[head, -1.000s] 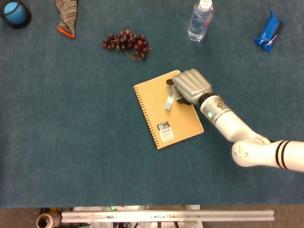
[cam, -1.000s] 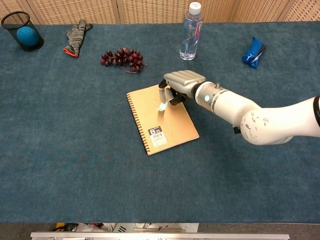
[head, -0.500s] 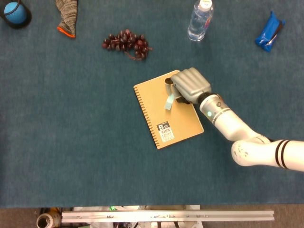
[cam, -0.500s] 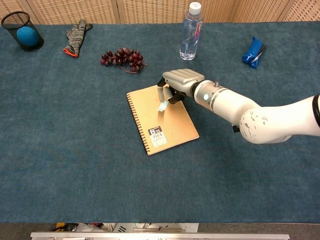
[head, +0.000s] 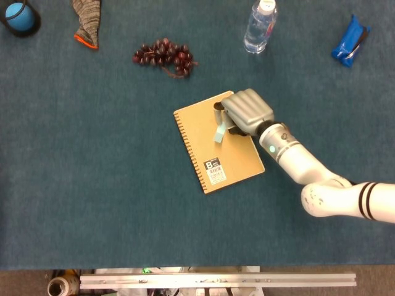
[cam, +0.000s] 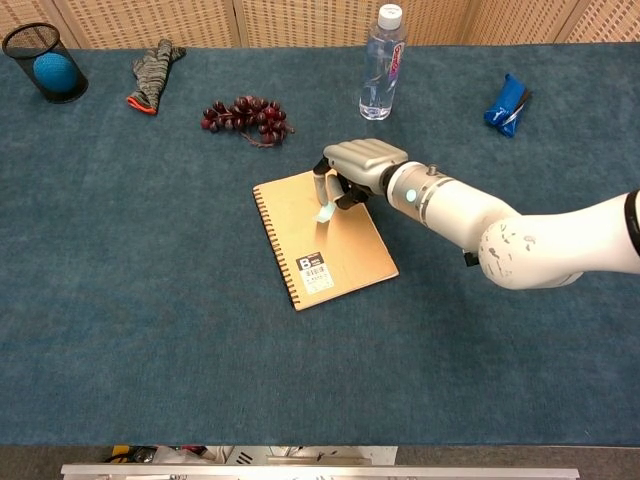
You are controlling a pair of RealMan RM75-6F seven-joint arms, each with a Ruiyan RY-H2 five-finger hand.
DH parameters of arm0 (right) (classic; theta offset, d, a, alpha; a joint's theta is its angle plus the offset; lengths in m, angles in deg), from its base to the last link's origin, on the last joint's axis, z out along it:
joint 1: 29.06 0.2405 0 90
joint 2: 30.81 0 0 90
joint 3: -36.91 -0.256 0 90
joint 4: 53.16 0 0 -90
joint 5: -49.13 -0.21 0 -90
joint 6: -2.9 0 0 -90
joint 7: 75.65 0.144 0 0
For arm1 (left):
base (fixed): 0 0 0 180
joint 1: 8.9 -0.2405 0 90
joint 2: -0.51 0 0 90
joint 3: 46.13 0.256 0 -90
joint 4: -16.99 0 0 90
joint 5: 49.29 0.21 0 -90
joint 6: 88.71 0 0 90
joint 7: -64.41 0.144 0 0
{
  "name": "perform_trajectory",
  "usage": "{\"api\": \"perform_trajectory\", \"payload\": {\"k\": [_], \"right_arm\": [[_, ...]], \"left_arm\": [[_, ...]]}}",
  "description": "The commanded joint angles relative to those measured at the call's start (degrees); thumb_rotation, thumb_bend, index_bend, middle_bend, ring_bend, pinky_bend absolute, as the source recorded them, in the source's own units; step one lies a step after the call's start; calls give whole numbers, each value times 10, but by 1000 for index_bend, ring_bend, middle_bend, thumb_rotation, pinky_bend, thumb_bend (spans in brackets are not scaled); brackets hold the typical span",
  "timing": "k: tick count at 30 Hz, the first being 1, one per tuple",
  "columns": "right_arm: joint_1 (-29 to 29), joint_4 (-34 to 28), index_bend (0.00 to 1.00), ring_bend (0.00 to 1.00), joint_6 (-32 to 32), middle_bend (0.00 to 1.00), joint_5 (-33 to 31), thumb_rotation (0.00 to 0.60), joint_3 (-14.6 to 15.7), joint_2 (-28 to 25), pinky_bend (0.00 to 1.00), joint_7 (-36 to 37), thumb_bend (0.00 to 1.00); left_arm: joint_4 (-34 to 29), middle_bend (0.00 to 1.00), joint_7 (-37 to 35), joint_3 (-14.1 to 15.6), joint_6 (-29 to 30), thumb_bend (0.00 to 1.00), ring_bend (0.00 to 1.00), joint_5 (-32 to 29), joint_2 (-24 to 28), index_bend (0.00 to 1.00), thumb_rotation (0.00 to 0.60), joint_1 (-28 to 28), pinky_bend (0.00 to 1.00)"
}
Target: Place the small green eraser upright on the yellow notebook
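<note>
The yellow spiral notebook (head: 228,160) (cam: 340,255) lies flat at the table's middle. A small pale green eraser (head: 220,131) (cam: 325,211) is held slanted over the notebook's far half, its lower end on the cover. My right hand (head: 248,111) (cam: 364,160) reaches in from the right and hovers over the notebook's far corner, its fingers curled down and pinching the top of the eraser. The contact itself is partly hidden under the hand. My left hand shows in neither view.
Behind the notebook lie a bunch of dark grapes (head: 164,55) (cam: 243,117) and a water bottle (head: 258,26) (cam: 379,62). A blue packet (head: 349,46) (cam: 505,102) sits far right, a grey knitted glove and a black mesh cup with a blue ball (cam: 48,65) far left.
The right hand has crept slightly left and toward the far side; the eraser stays slanted at nearly the same spot on the notebook.
</note>
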Motion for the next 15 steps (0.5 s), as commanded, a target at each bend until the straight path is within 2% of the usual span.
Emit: {"api": "perform_trajectory", "payload": {"k": [1, 15], "right_arm": [[-5, -11, 525, 1000, -4, 1000, 4, 600, 5, -9, 1000, -1, 1000], [-5, 2, 525, 1000, 1, 1000, -8, 600, 9, -4, 1000, -8, 1000]], "left_arm": [[0, 247, 0, 0, 0, 313, 200, 1, 0, 198, 600, 0, 193], [-2, 247, 3, 1, 2, 313, 200, 1, 0, 198, 600, -2, 193]]}}
